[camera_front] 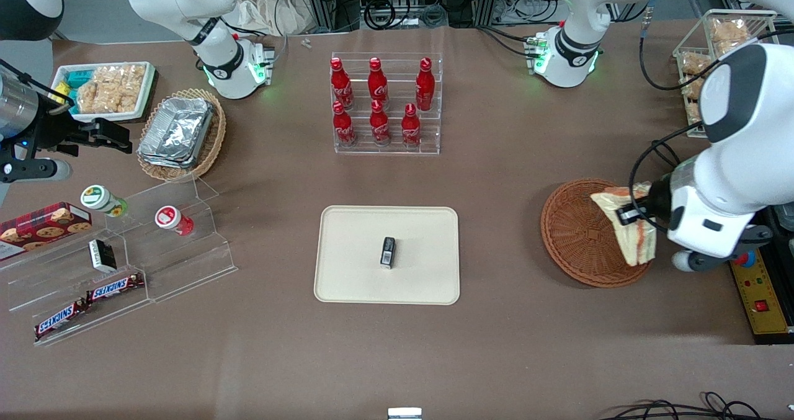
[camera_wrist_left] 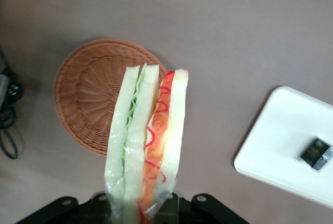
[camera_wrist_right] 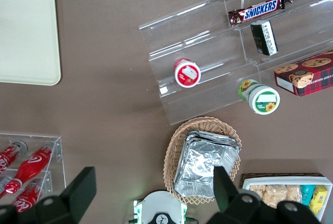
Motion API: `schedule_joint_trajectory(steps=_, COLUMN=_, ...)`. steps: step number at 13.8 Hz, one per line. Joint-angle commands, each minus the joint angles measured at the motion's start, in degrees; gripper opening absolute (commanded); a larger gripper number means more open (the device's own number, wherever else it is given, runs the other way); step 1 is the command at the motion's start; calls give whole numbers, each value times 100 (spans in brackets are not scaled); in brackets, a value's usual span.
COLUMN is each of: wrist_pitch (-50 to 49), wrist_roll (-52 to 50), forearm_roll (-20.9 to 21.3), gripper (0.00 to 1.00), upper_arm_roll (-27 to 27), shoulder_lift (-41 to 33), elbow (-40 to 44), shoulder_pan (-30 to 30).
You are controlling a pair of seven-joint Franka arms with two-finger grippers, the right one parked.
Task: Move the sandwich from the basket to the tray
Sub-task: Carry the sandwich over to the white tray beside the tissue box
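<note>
The sandwich [camera_front: 628, 231], a wedge of pale bread in clear wrap, hangs lifted over the edge of the reddish-brown wicker basket [camera_front: 574, 234] nearest the working arm. My gripper [camera_front: 634, 213] is shut on it. From the wrist camera its cut edge [camera_wrist_left: 148, 135] shows green and red-orange layers, with my gripper [camera_wrist_left: 138, 209] clamped on the wedge's end and the empty basket [camera_wrist_left: 88, 94] below. The cream tray [camera_front: 353, 265] lies mid-table, toward the parked arm from the basket, and the tray [camera_wrist_left: 276, 151] is also in the wrist view.
A small black packet [camera_front: 388, 252] lies on the tray. A clear rack of red bottles [camera_front: 384, 103] stands farther from the camera. A tan basket of foil containers [camera_front: 180, 131] and acrylic shelves [camera_front: 142, 252] sit toward the parked arm's end. A yellow control box [camera_front: 760, 296] is beside the basket.
</note>
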Motion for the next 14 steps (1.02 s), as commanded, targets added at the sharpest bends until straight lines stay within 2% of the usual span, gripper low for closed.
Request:
schedule_joint_trajectory(steps=1, wrist_pitch=13, wrist_roll=10, forearm_roll=-14, gripper=0, upper_arm_roll=-298, shoulder_lift=269, elbow=199, shoulder_pan=-17)
schedule_joint_trajectory(steps=4, wrist_pitch=449, wrist_roll=-53, forearm_roll=82, gripper=0, upper_arm_roll=-308, shoulder_lift=776, elbow=102, shoulder_pan=-700)
schedule_joint_trajectory(steps=7, wrist_pitch=1583, wrist_roll=-640, forearm_roll=56, gripper=0, upper_arm_roll=-299, shoulder_lift=1392, elbow=102, shoulder_pan=-1159)
schedule_joint_trajectory(steps=11, wrist_pitch=3261, wrist_roll=-756, forearm_roll=56, gripper=0, upper_arm_roll=-308, shoulder_lift=2183, elbow=-38, shoulder_pan=-1870)
schedule_joint_trajectory(steps=14, wrist_pitch=3502, wrist_roll=-730, forearm_roll=83, gripper=0, upper_arm_roll=-308, shoulder_lift=2510, elbow=-144, shoulder_pan=-2039)
